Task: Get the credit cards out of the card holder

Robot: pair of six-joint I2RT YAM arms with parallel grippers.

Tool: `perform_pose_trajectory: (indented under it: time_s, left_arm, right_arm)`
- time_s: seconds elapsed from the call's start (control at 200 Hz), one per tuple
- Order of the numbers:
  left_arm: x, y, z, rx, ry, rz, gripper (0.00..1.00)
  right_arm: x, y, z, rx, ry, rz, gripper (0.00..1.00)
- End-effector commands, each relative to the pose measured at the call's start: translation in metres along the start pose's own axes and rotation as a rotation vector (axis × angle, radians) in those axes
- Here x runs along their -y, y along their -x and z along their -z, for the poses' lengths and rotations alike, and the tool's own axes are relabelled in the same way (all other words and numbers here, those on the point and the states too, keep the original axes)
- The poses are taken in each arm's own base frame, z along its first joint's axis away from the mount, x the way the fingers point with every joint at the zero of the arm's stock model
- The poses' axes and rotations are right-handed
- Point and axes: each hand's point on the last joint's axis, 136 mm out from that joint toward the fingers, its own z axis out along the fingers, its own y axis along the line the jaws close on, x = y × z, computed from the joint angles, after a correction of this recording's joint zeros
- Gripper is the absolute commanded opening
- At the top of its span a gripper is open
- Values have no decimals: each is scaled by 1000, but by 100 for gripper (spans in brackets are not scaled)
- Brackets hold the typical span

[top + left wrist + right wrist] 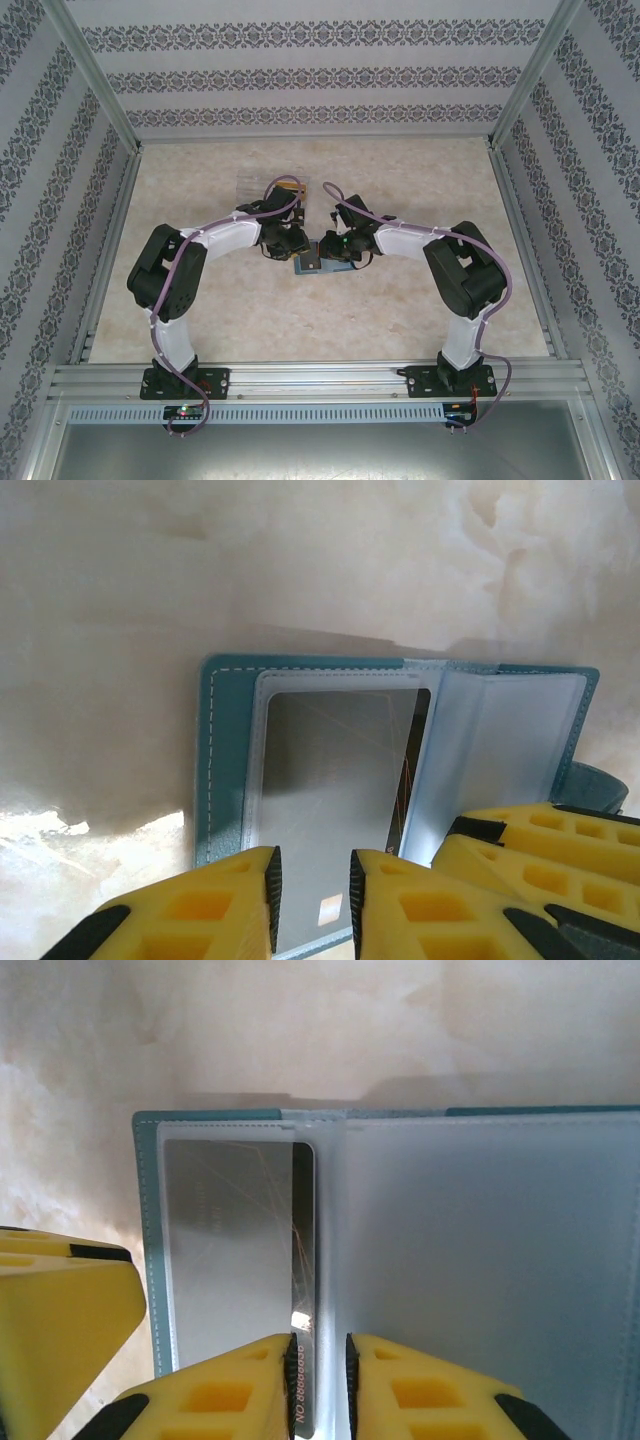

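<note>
The blue-grey card holder lies open on the table between both arms. In the left wrist view its left half has a clear sleeve with a silvery grey card in it, and a black card's edge beside that. My left gripper stands narrowly open over the grey card's near end. My right gripper is also narrowly open, its tips astride the black card's edge and the frosted page's fold. The grey card lies left of it.
A wide clear plastic tray lies on the table behind the grippers, with an orange-gold card at its right part. Patterned walls and metal rails close in the table on three sides. The right gripper's yellow fingers crowd the left wrist view.
</note>
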Motion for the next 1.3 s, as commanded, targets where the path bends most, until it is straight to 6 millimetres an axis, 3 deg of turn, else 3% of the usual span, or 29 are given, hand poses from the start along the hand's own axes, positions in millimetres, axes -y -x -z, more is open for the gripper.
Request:
perform_pose_trajectory:
  time_s: [0.0, 0.709, 0.989, 1.294]
  left_arm:
    - [1, 3, -8, 9, 19, -8, 25]
    - [-44, -20, -28, -37, 126, 41, 22]
    - [-48, -23, -30, -42, 136, 37, 20]
    - [-51, -25, -32, -52, 142, 40, 20]
  right_arm:
    - [6, -3, -4, -9, -3, -6, 23]
    - [0, -5, -11, -34, 49, 4, 20]
    - [-14, 4, 6, 50, 102, 60, 22]
    - [-15, -1, -1, 4, 131, 30, 19]
